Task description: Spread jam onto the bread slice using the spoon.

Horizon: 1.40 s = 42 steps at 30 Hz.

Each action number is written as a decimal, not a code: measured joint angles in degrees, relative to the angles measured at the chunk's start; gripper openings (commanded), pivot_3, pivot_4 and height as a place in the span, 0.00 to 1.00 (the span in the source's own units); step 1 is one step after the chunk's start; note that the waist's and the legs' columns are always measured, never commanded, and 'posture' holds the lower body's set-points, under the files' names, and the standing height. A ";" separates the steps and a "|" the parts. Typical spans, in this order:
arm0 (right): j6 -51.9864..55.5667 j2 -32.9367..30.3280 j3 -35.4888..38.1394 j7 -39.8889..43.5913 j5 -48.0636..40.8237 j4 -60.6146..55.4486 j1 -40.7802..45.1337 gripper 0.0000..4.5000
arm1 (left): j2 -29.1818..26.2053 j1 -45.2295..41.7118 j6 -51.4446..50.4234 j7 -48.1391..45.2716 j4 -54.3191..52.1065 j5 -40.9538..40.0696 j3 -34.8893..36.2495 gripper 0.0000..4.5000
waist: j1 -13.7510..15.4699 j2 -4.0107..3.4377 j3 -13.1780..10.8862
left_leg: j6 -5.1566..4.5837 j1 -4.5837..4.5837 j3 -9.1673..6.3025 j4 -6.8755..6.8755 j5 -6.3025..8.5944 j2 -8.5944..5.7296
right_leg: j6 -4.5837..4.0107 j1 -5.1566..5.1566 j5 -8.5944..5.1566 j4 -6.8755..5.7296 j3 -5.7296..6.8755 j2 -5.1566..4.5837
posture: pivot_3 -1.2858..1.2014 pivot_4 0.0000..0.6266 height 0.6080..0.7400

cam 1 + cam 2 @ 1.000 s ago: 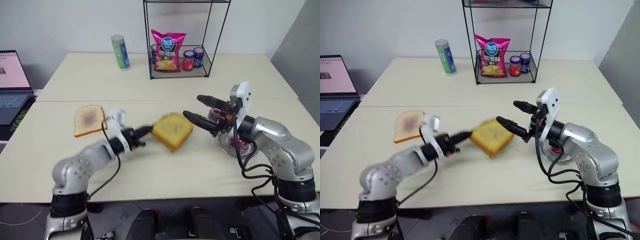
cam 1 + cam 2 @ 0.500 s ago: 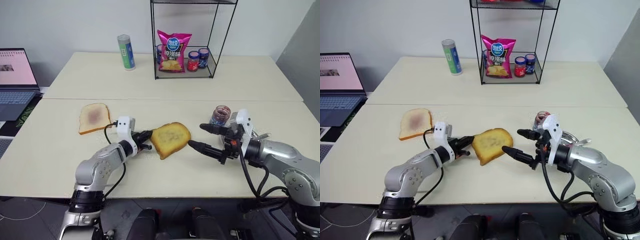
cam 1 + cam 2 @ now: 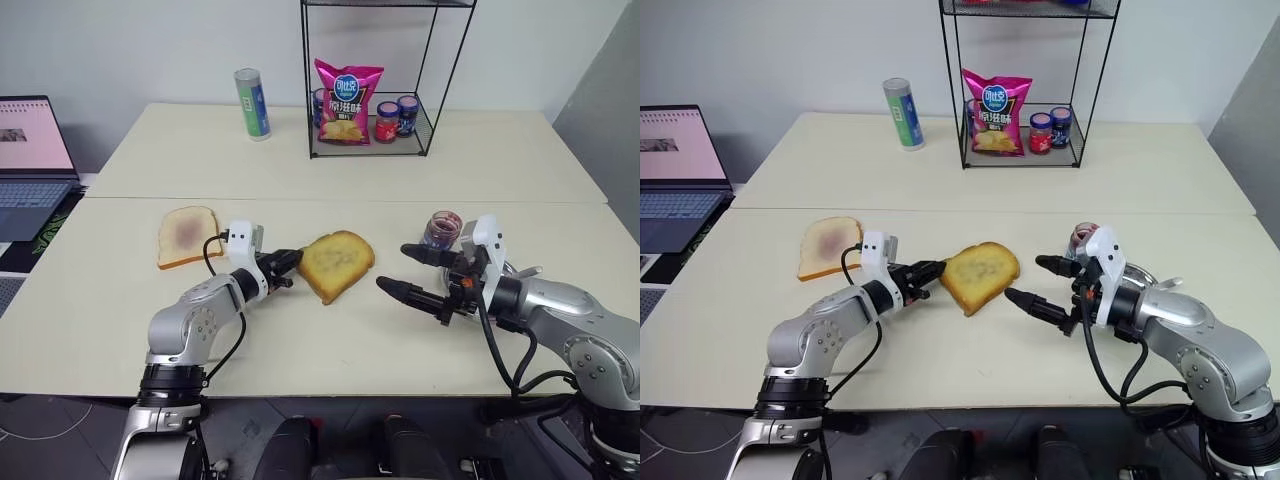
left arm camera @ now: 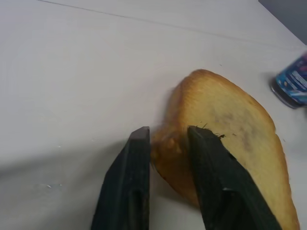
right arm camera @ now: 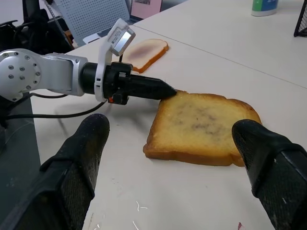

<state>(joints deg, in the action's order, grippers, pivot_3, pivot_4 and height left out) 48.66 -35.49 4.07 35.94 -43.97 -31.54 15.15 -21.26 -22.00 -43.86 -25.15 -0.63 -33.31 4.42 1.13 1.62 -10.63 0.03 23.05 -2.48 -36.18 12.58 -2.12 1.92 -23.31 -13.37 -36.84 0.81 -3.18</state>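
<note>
The left hand (image 3: pixel 287 266) pinched a corner of the bread slice (image 3: pixel 337 264) on the desk (image 3: pixel 330 340). The right hand (image 3: pixel 408 272), beside the bread, was wide open and empty. It should let go gently.

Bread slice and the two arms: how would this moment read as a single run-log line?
bread slice: flat on table | left gripper: fingers straddling its corner | right gripper: open, empty, beside slice | spreading: not begun

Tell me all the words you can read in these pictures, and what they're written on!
No word here can be read for sure.
Pink chip bag in the wire rack: big white characters under a round blue logo, too small to read.
Green and blue can: print too small.
Two lidded jars: labels too small.
Laptop: screen too blurred.
</note>
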 measured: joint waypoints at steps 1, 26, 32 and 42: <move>-0.09 0.00 0.21 0.01 0.00 0.24 -0.01 1.00 | -0.08 0.38 -0.67 -0.71 -0.73 -0.16 -0.15 0.48 | 0.02 0.00 0.00 | 0.00 0.01 -0.01 0.00 0.00 0.00 | 0.00 0.00 0.00 0.00 0.01 0.00 | 0.52 0.24 1.00; 6.85 -1.97 41.88 -16.32 -17.33 13.92 -10.68 1.00 | -16.74 -6.68 -5.33 -19.68 -10.63 -5.10 2.07 1.00 | 0.42 -0.01 -0.03 | -0.02 0.18 -0.08 0.03 0.01 -0.06 | -0.08 0.01 -0.05 0.11 0.07 -0.07 | 0.52 0.24 1.00; 7.25 2.39 43.79 -19.45 -18.61 19.90 -14.89 1.00 | -16.14 -12.05 -0.01 -26.91 -14.71 -1.22 -9.65 1.00 | -0.80 -0.07 -0.05 | -0.03 -0.06 0.24 0.09 0.01 0.02 | -0.07 0.03 -0.11 -0.01 -0.17 0.03 | 0.52 0.24 1.00; 7.59 5.30 39.40 -20.88 -19.97 37.95 -5.66 1.00 | -8.47 -12.85 14.22 -30.00 -12.92 11.04 -23.16 1.00 | -1.33 -0.32 -0.03 | -0.08 -0.09 0.39 0.06 0.00 0.06 | 0.04 0.03 -0.02 -0.03 -0.25 0.14 | 0.52 0.24 1.00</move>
<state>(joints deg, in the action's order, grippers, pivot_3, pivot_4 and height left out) 56.25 -30.19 43.47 15.06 -63.94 6.41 9.49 -29.73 -34.85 -29.64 -55.15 -13.55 -22.26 -18.73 -0.20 1.31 -10.67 -0.05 22.96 -2.09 -36.12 12.58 -2.07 1.96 -23.28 -13.39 -36.87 0.56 -3.04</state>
